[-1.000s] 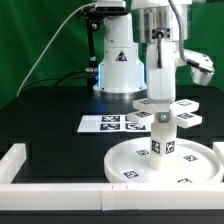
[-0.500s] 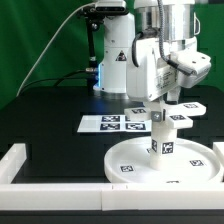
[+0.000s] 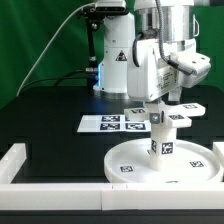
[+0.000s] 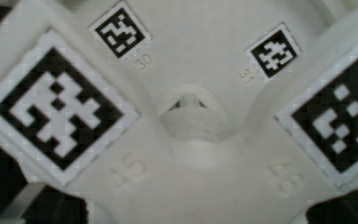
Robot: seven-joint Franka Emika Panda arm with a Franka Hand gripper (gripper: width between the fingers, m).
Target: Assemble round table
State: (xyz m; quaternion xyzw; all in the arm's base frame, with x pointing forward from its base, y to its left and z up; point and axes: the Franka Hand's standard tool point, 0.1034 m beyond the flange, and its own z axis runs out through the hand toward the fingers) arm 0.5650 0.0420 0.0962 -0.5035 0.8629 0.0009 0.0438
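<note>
The large round disc (image 3: 135,160) lies flat at the front of the exterior view's right. The short thick post (image 3: 163,142) stands upright on its middle. The X-shaped cross base (image 3: 192,106) sits on top of the post, its arms spread level. My gripper (image 3: 160,106) comes straight down onto the middle of the cross base and is opening; its fingertips are hidden by the wrist and the part. In the wrist view the cross base (image 4: 185,150) fills the picture, with tagged arms to every side, and my fingers show at the bottom corners.
The marker board (image 3: 108,123) lies just behind the disc. White border rails run along the front (image 3: 60,171) and the exterior view's left (image 3: 14,154). The arm's white pedestal (image 3: 118,62) stands at the back.
Over the last second the wrist has turned about its vertical axis and the cross base's arms have turned with it. Since half a second ago almost nothing has moved.
</note>
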